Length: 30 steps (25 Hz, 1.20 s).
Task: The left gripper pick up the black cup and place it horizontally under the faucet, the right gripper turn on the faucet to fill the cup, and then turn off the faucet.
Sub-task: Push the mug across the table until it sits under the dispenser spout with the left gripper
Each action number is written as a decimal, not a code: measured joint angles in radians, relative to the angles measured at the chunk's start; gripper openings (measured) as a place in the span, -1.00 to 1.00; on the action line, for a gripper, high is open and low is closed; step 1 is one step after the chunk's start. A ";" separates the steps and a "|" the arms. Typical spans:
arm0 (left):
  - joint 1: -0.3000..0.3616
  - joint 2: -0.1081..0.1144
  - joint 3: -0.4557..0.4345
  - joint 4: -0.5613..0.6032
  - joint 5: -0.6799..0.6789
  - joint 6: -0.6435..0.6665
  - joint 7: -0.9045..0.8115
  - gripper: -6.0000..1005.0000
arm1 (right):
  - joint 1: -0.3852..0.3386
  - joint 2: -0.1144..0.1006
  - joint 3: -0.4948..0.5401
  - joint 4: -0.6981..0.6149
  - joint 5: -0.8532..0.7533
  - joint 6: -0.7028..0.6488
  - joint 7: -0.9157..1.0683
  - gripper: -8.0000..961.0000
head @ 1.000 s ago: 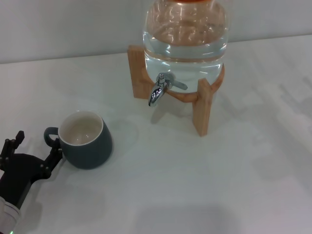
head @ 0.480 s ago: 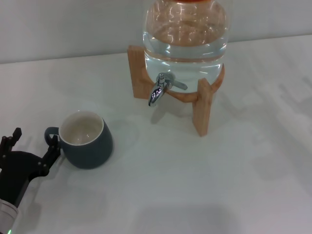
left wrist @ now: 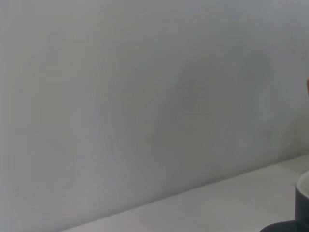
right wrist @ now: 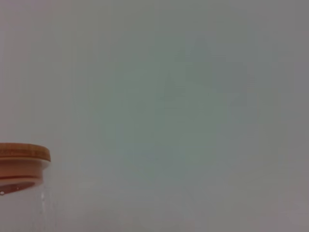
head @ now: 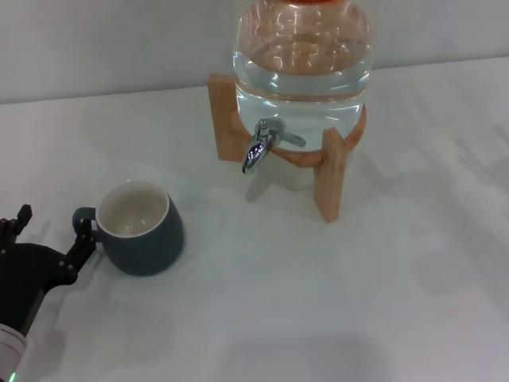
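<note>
In the head view the left gripper [head: 49, 239] is sitting released, fingers spread beside the black cup [head: 141, 229] on the white table [head: 318, 302], short of the faucet [head: 261, 146], risking nudging its handle, while both wrist views are showing mostly blank grey wall.

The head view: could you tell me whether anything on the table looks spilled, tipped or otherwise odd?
Nothing stands out. The black ceramic cup stands upright and looks empty, apart from the chrome faucet. The clear glass jar sits level on its wooden stand, with no puddle visible on the white table. The left gripper is open beside the cup's handle.
</note>
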 joint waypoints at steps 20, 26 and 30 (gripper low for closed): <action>-0.008 0.000 -0.003 -0.009 -0.011 -0.009 0.000 0.32 | 0.007 0.000 -0.003 0.000 0.000 0.003 0.000 0.75; -0.011 0.000 -0.003 -0.010 -0.005 -0.010 0.000 0.07 | 0.007 0.000 -0.003 0.000 0.000 0.003 0.000 0.75; -0.015 0.000 0.000 -0.011 -0.002 -0.019 0.000 -0.10 | 0.008 0.000 -0.003 0.000 0.000 0.003 0.000 0.75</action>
